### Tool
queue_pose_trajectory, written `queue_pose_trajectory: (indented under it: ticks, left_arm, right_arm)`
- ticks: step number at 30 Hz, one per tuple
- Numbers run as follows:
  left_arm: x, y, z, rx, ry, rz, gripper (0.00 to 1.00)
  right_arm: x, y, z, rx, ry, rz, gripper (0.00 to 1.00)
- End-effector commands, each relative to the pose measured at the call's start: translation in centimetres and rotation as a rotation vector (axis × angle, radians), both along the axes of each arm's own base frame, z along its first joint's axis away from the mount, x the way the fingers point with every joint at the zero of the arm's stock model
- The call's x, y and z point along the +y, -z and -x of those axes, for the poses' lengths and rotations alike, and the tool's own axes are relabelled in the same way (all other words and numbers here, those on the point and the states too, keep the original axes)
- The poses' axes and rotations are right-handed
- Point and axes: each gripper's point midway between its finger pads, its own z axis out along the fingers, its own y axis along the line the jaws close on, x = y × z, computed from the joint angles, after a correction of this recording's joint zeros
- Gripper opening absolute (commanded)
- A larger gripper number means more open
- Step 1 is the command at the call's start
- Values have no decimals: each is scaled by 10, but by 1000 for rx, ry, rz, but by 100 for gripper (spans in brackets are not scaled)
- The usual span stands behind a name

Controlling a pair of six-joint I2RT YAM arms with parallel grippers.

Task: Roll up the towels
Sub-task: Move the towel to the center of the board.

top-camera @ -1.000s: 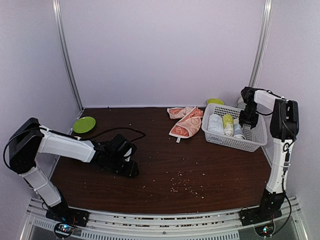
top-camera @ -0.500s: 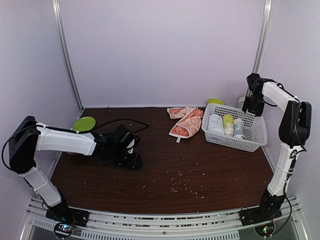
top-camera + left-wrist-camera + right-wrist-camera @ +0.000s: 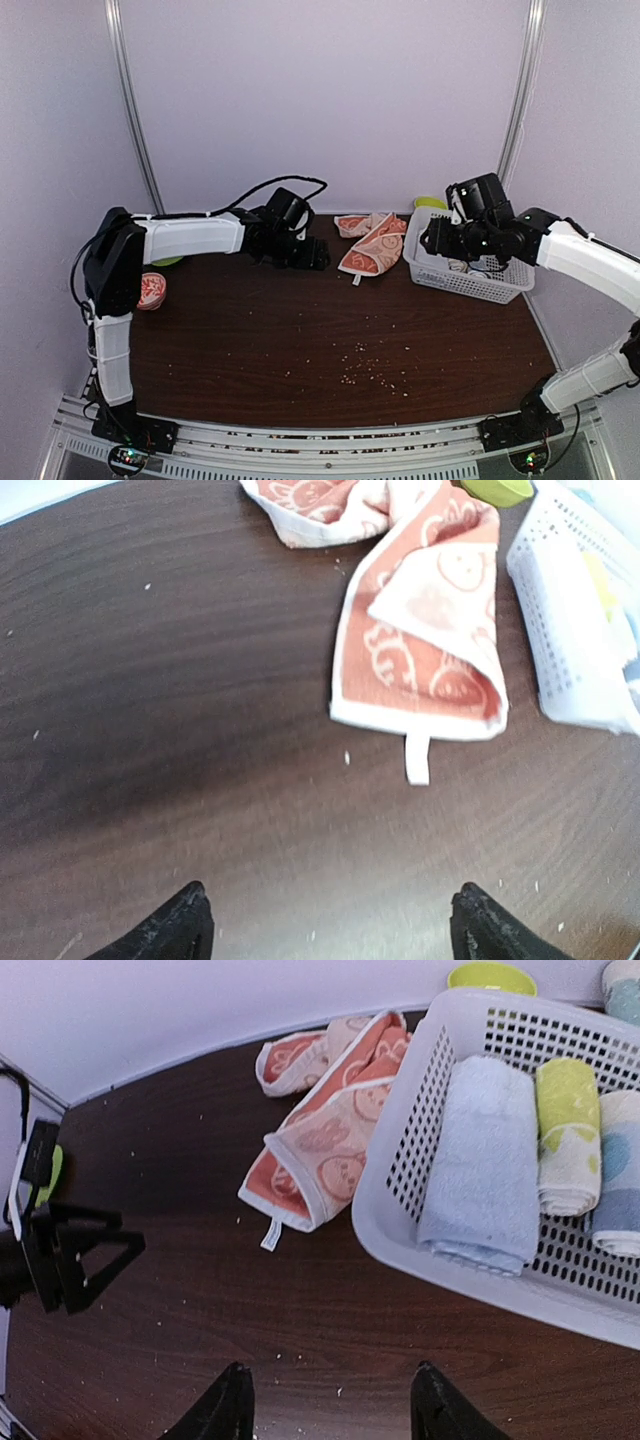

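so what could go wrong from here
The orange cream-patterned cloth towel lies crumpled and doubled over, so a pinch may catch only one layer. It lies close beside the white plastic basket, which the open right gripper might nudge. The open left gripper faces the same towel, so the grippers could collide.

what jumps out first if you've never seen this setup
The orange towel with cream patterns lies crumpled at the far middle of the dark table. Just right of it, a white basket holds a row of rolled cloths. The left gripper and the right gripper hang open on either side of the towel, holding nothing.
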Motion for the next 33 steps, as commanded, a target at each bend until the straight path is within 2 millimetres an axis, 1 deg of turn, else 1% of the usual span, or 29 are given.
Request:
queue_pose_trajectory:
  ticks: [1,3,4,6,8,9,10,11,12,13,14,15,16,17,18,20,21,22,23,27,30,33]
  left_arm:
    - [-15,7,-31,-1,23,17,83]
    - [-27,7,-46,-1,44,59,82]
    - [-35,0,-55,-14,49,91,81]
    - [-44,-3,-65,-24,47,128,80]
    - [-44,-6,-71,-31,22,136,79]
    - [-40,-7,-71,-31,8,134,79]
    - [-34,-8,-70,-29,-4,131,79]
    - [-26,-15,-66,-37,-14,130,78]
    - [-17,-19,-61,-41,-27,122,78]
    - [-7,-17,-54,-37,-39,107,78]
    - [3,-18,-46,-37,-52,92,78]
    - [13,-20,-36,-36,-61,82,78]
    - [24,-16,-25,-25,-69,68,78]
    - [33,-19,-16,-23,-79,68,78]
    - [42,-16,-5,-10,-90,65,78]
    - [59,-16,16,2,-109,75,77]
    - [68,-14,27,10,-117,75,77]
    - [80,-7,40,25,-128,64,77]
    - [87,-8,48,25,-132,65,77]
    - [109,-18,74,12,-135,68,77]
    - [118,-27,84,-7,-129,68,77]
    - [125,-37,91,-34,-126,75,77]
  right_arm:
    - [33,19,7,-2,-50,-23,54]
    - [42,24,14,0,-74,-24,54]
    - [46,27,17,-2,-89,-33,54]
    - [50,36,21,-3,-104,-41,54]
    - [53,48,17,13,-97,-41,54]
    - [58,53,14,21,-104,-39,54]
    - [65,63,9,47,-114,-29,54]
    - [69,69,3,61,-107,-14,54]
    - [73,76,-3,77,-93,4,53]
    - [77,82,-11,90,-78,24,53]
    - [83,81,-21,83,-61,32,53]
    - [87,85,-28,82,-44,45,53]
    - [91,89,-35,80,-26,61,53]
    - [95,91,-42,72,-5,86,54]
    - [97,96,-49,70,18,122,55]
    - [102,108,-62,81,55,180,56]
    - [102,115,-68,91,83,209,56]
    - [102,119,-73,96,99,233,57]
    - [102,124,-78,93,111,261,57]
    - [100,141,-90,118,153,367,58]
    - [96,148,-98,134,193,433,59]
    - [92,153,-105,134,232,493,59]
